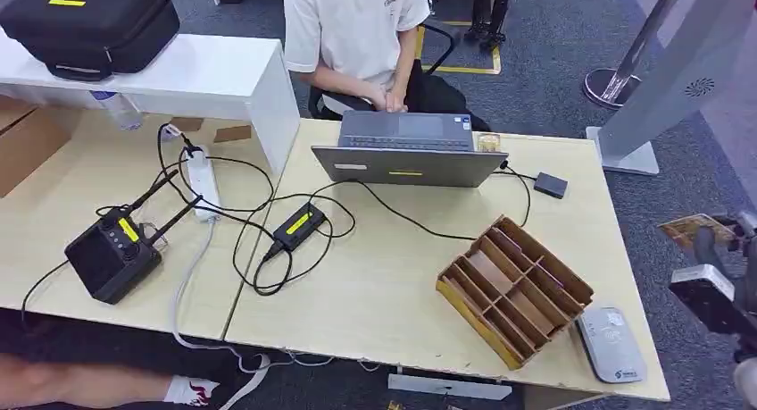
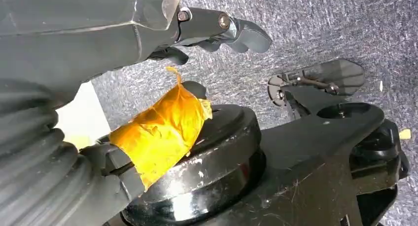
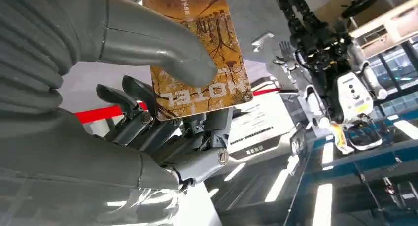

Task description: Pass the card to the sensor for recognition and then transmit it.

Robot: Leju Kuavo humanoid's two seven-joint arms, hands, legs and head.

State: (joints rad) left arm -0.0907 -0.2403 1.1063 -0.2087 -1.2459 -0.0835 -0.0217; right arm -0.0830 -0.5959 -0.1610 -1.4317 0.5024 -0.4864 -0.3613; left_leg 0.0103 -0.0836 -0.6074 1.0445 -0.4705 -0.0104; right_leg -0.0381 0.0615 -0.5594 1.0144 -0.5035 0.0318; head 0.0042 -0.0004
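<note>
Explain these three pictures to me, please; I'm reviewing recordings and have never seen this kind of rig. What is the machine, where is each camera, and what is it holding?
This is a two-armed humanoid robot. The head view looks down from high on its body at a pale wooden table. On it lie an open laptop, a wooden divided organizer, a grey card reader, a black controller, a power strip and cables. A person sits behind the laptop.

The other two cameras sit at the wrists. The right wrist view shows the right hand pinching a brown hotel card under its thumb; the head view catches it at the right edge. The left wrist view shows the left hand hanging over carpet, holding nothing.
</note>
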